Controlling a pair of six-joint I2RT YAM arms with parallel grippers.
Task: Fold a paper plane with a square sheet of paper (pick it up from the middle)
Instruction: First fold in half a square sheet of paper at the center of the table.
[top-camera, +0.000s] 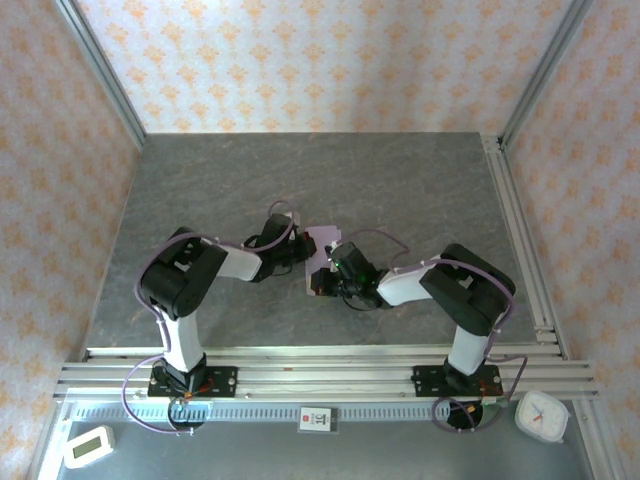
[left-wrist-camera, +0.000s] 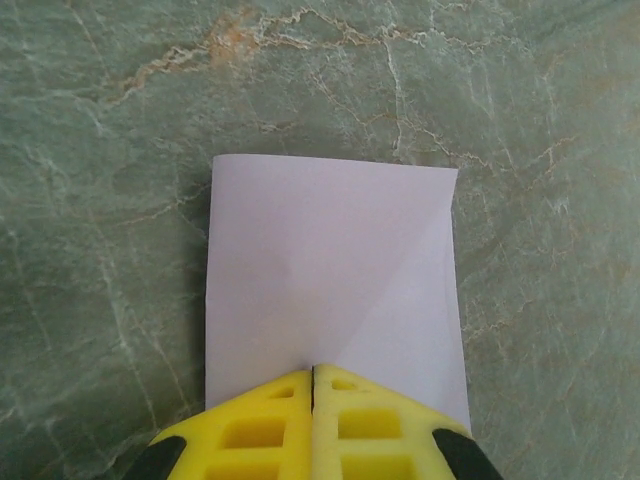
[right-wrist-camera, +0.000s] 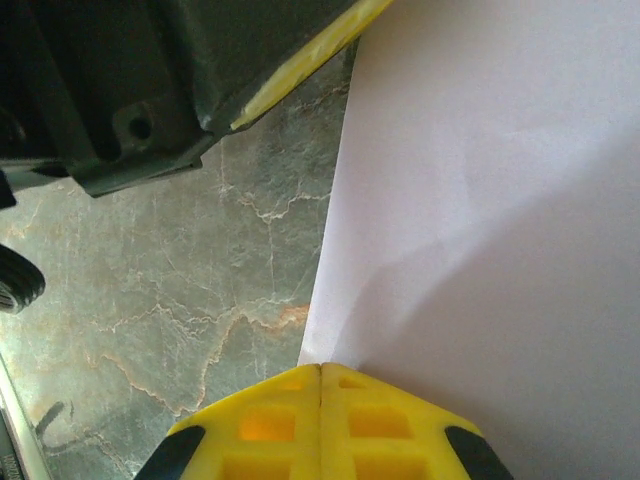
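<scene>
Lilac and faintly creased, the square sheet of paper (left-wrist-camera: 330, 270) lies mid-tabletop (left-wrist-camera: 100, 150) between the arms, with the left gripper (left-wrist-camera: 313, 375) and right gripper (right-wrist-camera: 320, 370) each holding jaws pressed together at its edge, so any sideways drag would likely skid or crumple the thin sheet.

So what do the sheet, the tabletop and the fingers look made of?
Sheet: thin matte paper, pale lilac, showing a faint diagonal crease. Tabletop: grey-green stone look with pale veins, possibly a printed laminate. Fingers: yellow moulded plastic or rubber, with square hollows.
</scene>
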